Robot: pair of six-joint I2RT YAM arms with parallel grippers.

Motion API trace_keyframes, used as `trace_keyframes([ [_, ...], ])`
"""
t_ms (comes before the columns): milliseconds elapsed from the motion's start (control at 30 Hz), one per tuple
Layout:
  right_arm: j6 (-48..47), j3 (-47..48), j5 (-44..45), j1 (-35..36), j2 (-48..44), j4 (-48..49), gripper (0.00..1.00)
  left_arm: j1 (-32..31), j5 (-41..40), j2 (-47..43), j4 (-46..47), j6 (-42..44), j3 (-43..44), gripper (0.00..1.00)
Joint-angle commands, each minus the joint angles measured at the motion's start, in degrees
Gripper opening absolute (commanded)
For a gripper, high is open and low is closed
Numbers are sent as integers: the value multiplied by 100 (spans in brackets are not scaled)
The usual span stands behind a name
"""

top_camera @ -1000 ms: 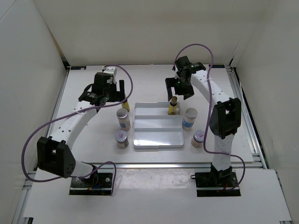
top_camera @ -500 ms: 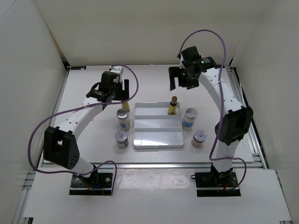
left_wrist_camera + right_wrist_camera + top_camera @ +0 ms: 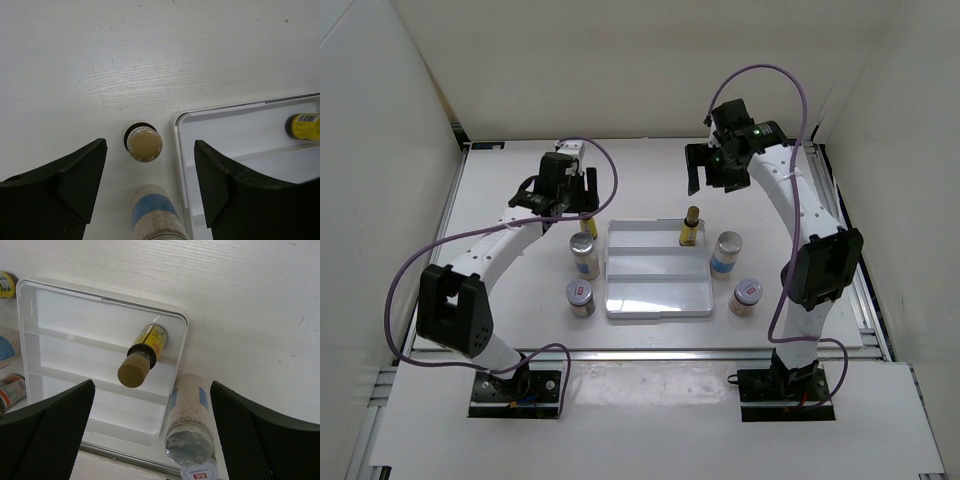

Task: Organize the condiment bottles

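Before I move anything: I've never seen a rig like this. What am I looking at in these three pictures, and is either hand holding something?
Two white robot arms stand at the near edge of the table, each ending in a two-finger hand. The wide picture is from a fixed camera above and behind them; the other two are from wrist cameras, looking down past each hand's black fingers. A white stepped tray sits mid-table. One yellow bottle stands in its far right corner. The other yellow bottle stands outside its far left corner, below the left hand. Left of the tray stand a blue-labelled bottle and a red-labelled jar; right of it, a second blue-labelled bottle and a second red-labelled jar. The right hand hangs in the air beyond the tray. Both hands are open and empty.
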Motion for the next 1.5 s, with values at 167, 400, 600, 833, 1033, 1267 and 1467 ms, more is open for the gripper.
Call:
trace_keyframes([
  [167, -22, 255, -124, -288, -84, -60, 100, -16, 387, 129, 43, -277, -111, 74],
  [400, -22, 202, -229, -341, -84, -60, 100, -16, 274, 129, -28, -217, -182, 61],
  [600, -22, 150, -229, -393, -84, -60, 100, -16, 89, 129, -80, 2, -41, 51],
  [833, -22, 97, -229, -393, -137, -60, 100, -16, -96, 67, -133, 214, 292, 29],
  [1033, -22, -9, -229, -393, -199, -60, 100, -16, -201, -47, -133, 267, 232, 23],
  [1267, -22, -61, -177, -393, -304, -60, 100, -16, -508, -213, -186, 521, 547, 13],
  [1467, -22, -176, -177, -393, -357, -60, 100, -367, -509, -214, -186, 670, 1075, 11],
])
